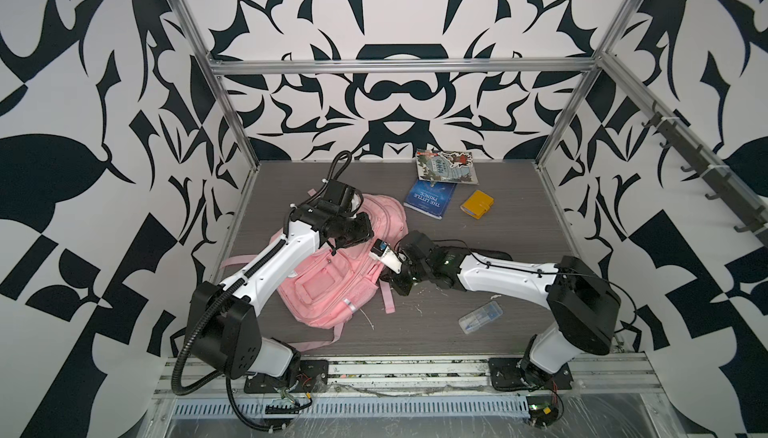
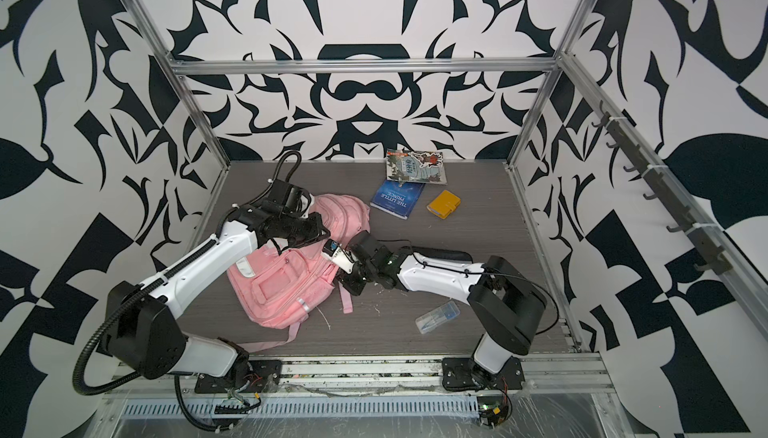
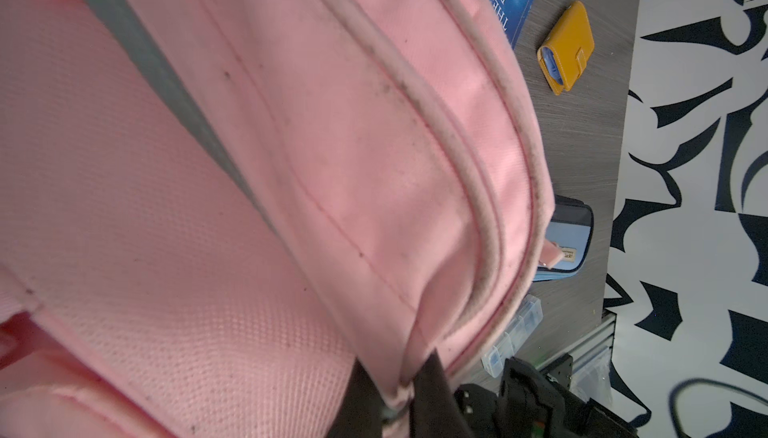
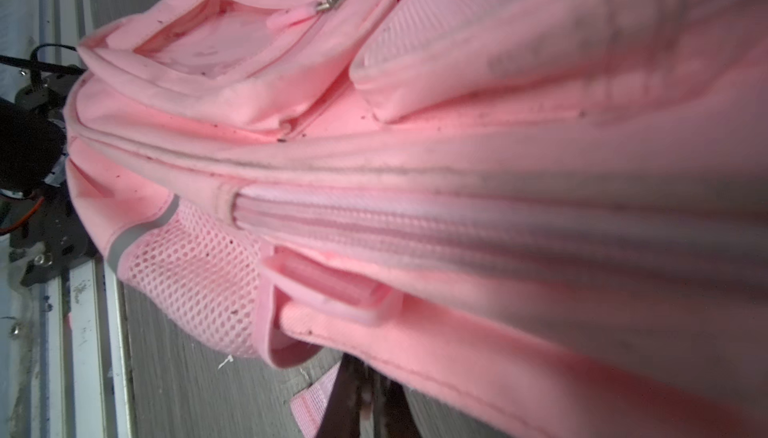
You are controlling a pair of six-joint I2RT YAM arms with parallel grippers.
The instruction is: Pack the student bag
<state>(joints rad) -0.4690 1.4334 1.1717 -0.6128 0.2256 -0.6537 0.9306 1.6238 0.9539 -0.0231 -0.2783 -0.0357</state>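
Note:
The student bag (image 1: 328, 286) (image 2: 282, 286) is a large pink backpack lying on the grey table, left of centre in both top views. My left gripper (image 1: 353, 240) (image 2: 309, 238) is over its upper part. In the left wrist view the gripper (image 3: 395, 409) is shut on a fold of the bag's (image 3: 291, 166) pink fabric by a zip seam. My right gripper (image 1: 392, 286) (image 2: 353, 286) is at the bag's right side. The right wrist view shows this gripper (image 4: 368, 398) shut on a thin bit of the bag's (image 4: 457, 145) lower edge, beside a strap end (image 4: 311, 404).
A blue book (image 1: 430, 199) (image 2: 397, 200), an illustrated book (image 1: 446, 166) (image 2: 415, 166) and a yellow wallet (image 1: 476, 203) (image 2: 444, 204) lie at the back right. A clear plastic box (image 1: 480, 317) (image 2: 437, 316) lies front right. A light-blue and navy pencil case (image 3: 569, 240) sits to the right of the bag, under my right arm.

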